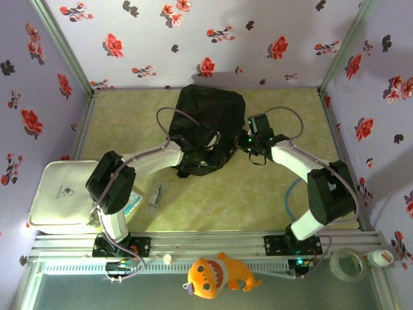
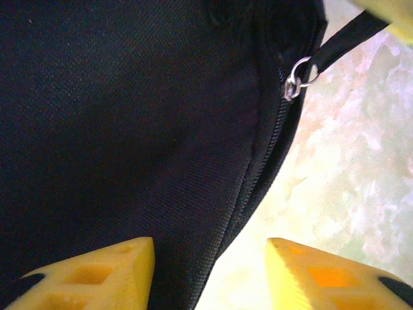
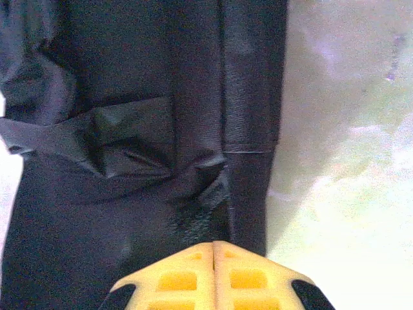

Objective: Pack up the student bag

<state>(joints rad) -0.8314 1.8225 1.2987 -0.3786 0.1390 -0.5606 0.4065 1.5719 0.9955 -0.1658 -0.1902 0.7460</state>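
Tabletop (image 1: 258, 194): creased black student bag (image 1: 213, 113); left end effector (image 2: 210, 248) apart, right end effector (image 3: 213, 245) together.

Occlusions, cut-offs, blur.
Top view: the arms (image 1: 161, 156) cover the near half of the backpack (image 1: 213, 106); small grey item (image 1: 155, 194) too small to identify. Right wrist view: soft focus; cannot tell whether the right gripper (image 3: 213, 244) pinches fabric.

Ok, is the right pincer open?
No, the right pincer has its yellow fingers pressed together with no gap, over the bag.
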